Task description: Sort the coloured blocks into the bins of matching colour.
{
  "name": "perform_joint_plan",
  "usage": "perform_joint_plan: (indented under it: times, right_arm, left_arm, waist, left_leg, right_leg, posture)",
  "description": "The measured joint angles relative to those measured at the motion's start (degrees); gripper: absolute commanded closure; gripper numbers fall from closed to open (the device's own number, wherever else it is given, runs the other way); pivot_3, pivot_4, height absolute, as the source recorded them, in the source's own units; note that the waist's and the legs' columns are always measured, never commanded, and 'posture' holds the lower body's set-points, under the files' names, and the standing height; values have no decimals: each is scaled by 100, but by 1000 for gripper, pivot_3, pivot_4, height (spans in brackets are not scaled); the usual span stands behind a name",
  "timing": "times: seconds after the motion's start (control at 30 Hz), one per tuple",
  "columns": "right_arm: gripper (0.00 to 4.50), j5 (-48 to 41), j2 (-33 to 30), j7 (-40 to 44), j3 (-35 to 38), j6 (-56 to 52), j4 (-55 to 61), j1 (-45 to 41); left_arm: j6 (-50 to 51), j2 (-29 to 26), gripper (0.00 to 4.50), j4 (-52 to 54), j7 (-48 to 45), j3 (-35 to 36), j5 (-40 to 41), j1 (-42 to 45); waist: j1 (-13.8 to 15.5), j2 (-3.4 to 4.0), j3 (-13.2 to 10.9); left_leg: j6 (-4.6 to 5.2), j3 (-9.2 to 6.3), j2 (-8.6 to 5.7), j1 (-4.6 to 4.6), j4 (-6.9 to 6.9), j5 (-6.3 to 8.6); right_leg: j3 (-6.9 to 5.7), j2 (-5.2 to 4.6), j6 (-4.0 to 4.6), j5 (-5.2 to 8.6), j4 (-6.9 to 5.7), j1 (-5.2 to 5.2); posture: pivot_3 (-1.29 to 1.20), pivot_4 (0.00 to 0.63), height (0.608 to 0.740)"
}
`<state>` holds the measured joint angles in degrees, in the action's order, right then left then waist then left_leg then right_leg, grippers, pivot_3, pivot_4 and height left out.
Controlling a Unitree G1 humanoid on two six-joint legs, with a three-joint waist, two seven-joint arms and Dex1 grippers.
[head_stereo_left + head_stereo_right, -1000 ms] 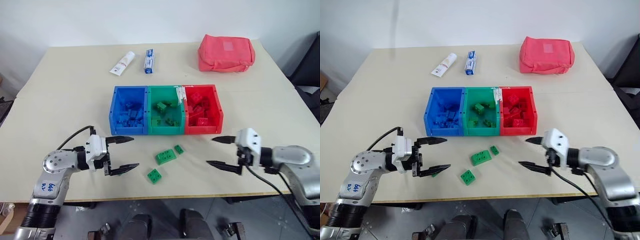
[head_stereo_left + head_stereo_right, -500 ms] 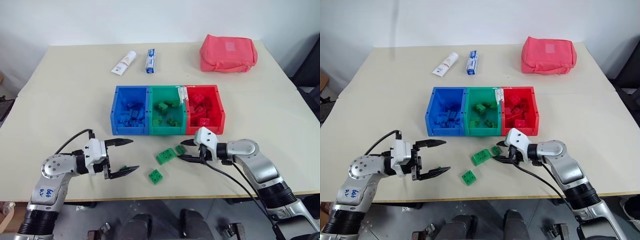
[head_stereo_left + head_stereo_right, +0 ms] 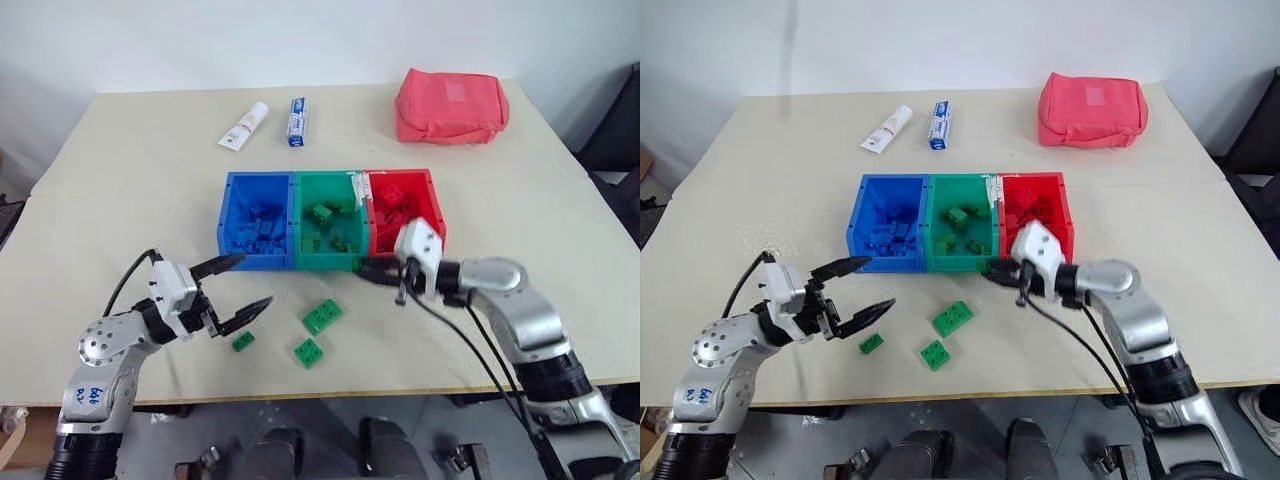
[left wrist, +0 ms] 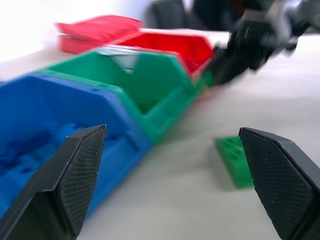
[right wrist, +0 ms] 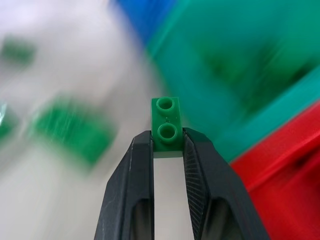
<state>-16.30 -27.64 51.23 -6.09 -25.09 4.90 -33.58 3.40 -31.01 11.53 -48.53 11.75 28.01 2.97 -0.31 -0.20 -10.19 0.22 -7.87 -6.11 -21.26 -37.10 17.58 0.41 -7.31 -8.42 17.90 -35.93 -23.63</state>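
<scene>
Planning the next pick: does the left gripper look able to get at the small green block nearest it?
Probably yes: the left gripper is open, the small green block lies loose on the table just beneath its fingertips, nothing between.

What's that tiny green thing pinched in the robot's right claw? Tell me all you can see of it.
It is a small green brick of glossy plastic, oblong, with two round studs in a row on its upper face. The right gripper has its black jaws shut on the brick's two sides, gripping the near end so the far stud sticks out past the tips. It hangs off the table, at the green bin's front wall.
</scene>
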Motion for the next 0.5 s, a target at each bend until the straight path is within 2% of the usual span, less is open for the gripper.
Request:
perform_joint_plan:
  times: [0.03, 0.13, 0.27, 0.33, 0.43, 0.5]
  right_arm:
    - [4078, 14, 112, -182, 24, -34, -69, -221]
    - [3052, 110, 380, -573, 45, -75, -499, -681]
    - [1703, 281, 541, -697, -8, 119, -1100, -952]
    - [1015, 333, 514, -665, -8, 279, -1238, -980]
    - [30, 179, 86, -110, 114, 640, -1156, -775]
    - [30, -41, -247, 335, 393, 876, -1081, -479]
  left_arm:
    - [37, 14, 0, 22, 58, 64, 13, -30]
    - [92, 13, 0, 24, 106, 157, 48, -109]
    - [95, -70, 0, -28, 61, 190, 57, -97]
    - [110, -139, 0, -86, 24, 214, 59, -76]
    - [181, -391, 0, -137, -89, 291, 59, -41]
    - [172, -613, 0, -263, -222, 365, 45, -46]
  waist:
    - [9, 0, 0]
    - [26, 0, 0]
    - [28, 0, 0]
    - [21, 0, 0]
    - [37, 0, 0]
    - [29, 0, 0]
  left_leg:
    - [-1, -2, 0, 0, 2, -1]
    - [2, -4, -8, -3, 3, -1]
    - [14, -5, -21, -7, 1, 2]
    - [14, -5, -19, -8, 5, 3]
    - [13, -10, -15, -16, 7, 3]
    - [17, -6, -17, -16, 8, 6]
  right_leg:
    - [-1, 0, 2, 0, -2, -1]
    - [-4, 2, 3, 0, 1, -1]
    - [-4, -1, 1, -1, 5, -1]
    - [-5, 1, 1, -1, 6, -3]
    - [-10, 2, 2, 0, 11, -7]
    - [-8, 1, 2, -1, 15, -5]
  posture:
    - [0, 150, 740]
    - [0, 150, 740]
    - [0, 150, 740]
    - [0, 150, 740]
    - [0, 150, 740]
    - [0, 150, 740]
